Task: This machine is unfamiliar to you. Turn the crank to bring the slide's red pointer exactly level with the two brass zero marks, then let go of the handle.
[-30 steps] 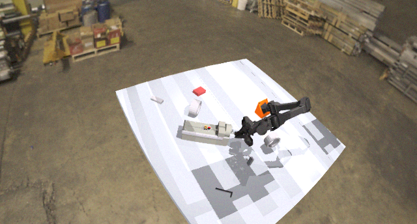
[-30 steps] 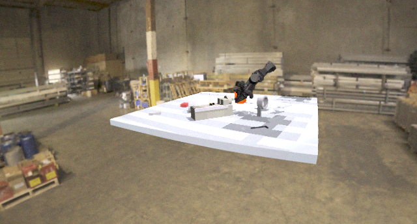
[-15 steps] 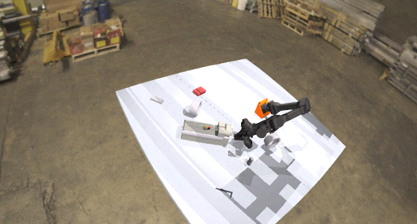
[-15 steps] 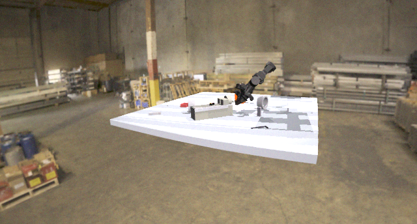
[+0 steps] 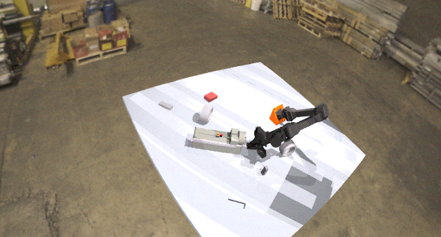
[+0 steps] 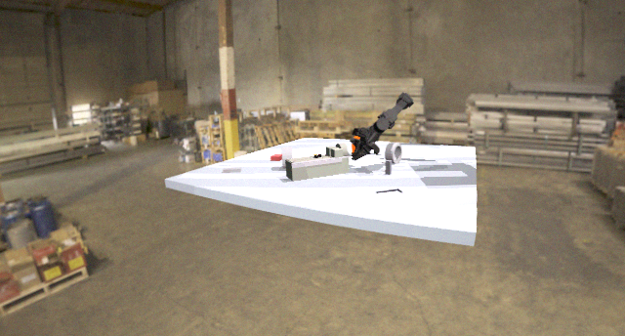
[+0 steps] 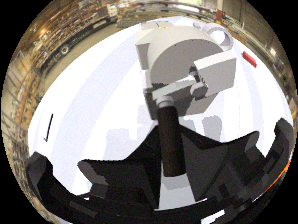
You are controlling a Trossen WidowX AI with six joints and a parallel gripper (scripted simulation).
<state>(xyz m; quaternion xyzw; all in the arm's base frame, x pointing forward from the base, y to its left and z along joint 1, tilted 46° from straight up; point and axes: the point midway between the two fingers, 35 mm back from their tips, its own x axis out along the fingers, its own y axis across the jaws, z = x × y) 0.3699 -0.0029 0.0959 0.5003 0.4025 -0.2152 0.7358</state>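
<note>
The machine (image 5: 210,137) (image 6: 317,168) is a long pale box lying on the white table (image 5: 193,182). On its top a small red pointer (image 5: 221,135) sits right beside a brass mark (image 5: 217,135); I cannot tell whether they are level. In the wrist view the grey crank disc (image 7: 174,62) faces me, with a pale crank arm (image 7: 212,76) across it. The dark round handle (image 7: 170,139) runs from the arm down between my fingers. My gripper (image 5: 249,146) (image 6: 356,153) (image 7: 165,128) is at the machine's right end, shut on that handle.
A white roll (image 5: 207,114) and a red block (image 5: 210,96) (image 6: 276,157) lie behind the machine, with a grey block (image 5: 165,105) to the left. A grey ring (image 5: 287,148) (image 6: 393,152) stands by the arm. A small dark piece (image 5: 264,169) and a black L-shaped bar (image 5: 239,202) lie in front.
</note>
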